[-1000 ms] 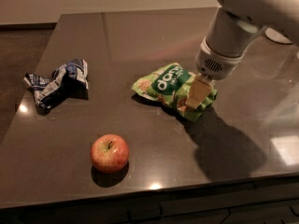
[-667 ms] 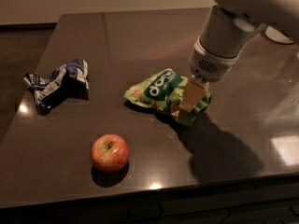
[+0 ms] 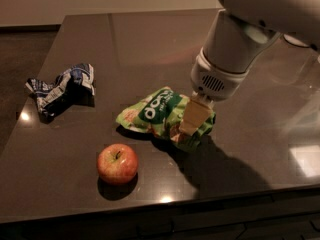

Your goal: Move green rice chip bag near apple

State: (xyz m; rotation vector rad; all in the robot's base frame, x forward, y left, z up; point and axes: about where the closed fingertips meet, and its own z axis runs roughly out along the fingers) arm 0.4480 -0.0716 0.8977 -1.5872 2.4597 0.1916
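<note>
The green rice chip bag (image 3: 155, 114) lies near the middle of the dark table, its dark green oval facing up. My gripper (image 3: 190, 125) comes down from the upper right and is shut on the bag's right end, which is crumpled around the tan fingers (image 3: 192, 116). The apple (image 3: 117, 163), red and yellow with a dark stem, sits on the table to the front left of the bag, a short gap away. The arm's white housing (image 3: 227, 69) hides the table to the right behind the bag.
A dark blue and white wrinkly bag (image 3: 62, 89) lies at the left side of the table (image 3: 150, 39). The table's front edge runs just in front of the apple. The arm's shadow falls to the right front of the bag.
My gripper has dragged the green bag to the left and toward the front, closer to the apple. The apple and the blue bag have not moved.
</note>
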